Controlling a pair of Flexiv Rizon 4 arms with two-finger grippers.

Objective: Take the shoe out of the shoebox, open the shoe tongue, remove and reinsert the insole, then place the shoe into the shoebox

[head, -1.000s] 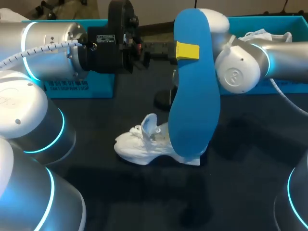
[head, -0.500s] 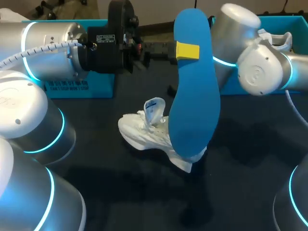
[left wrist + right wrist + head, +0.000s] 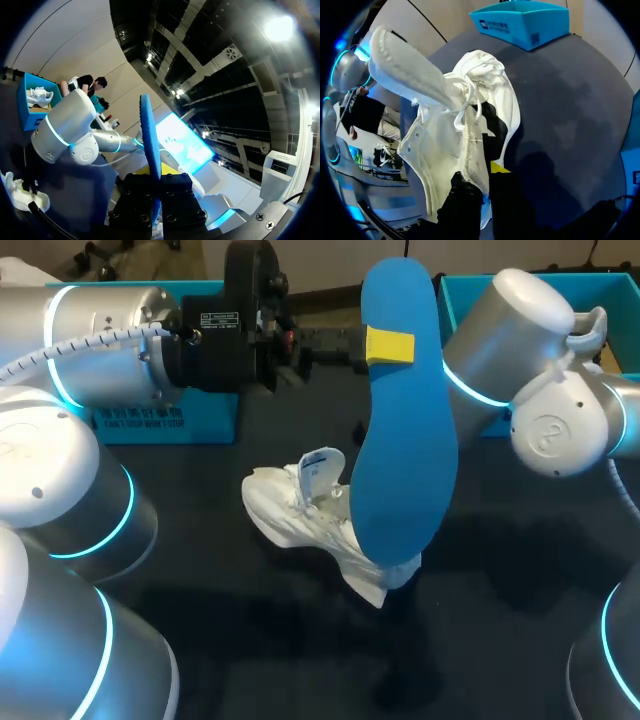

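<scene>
Left gripper (image 3: 388, 345) is clamped on the blue insole (image 3: 405, 460), which it holds up in the air, out of the shoe, over the middle of the bench (image 3: 500, 570). The insole stands upright, broad end down and narrow end up. One yellow fingertip shows flat on the face near the narrow end. In the left wrist view the insole (image 3: 149, 135) is edge-on, pinched between the two black fingers of the left gripper (image 3: 156, 192), narrow gap. The white shoe (image 3: 300, 525) is at mid-bench, partly behind the lower end of the insole and tilted, toe toward the left edge. Its tongue (image 3: 322, 468) is pulled up and open. The right arm (image 3: 540, 390) comes in from the far right, with its tool hidden behind the insole in the head view. In the right wrist view the right gripper (image 3: 487, 182) is closed on the rim of the shoe (image 3: 450, 135), fingers nearly together, with the tongue (image 3: 405, 70) flared out ahead. Right box (image 3: 480, 300), blue, sits at the far-right corner with a second shoe (image 3: 590, 325) inside. Left box (image 3: 170, 420), blue, is at the far edge toward the left, behind the left arm (image 3: 100, 340).
</scene>
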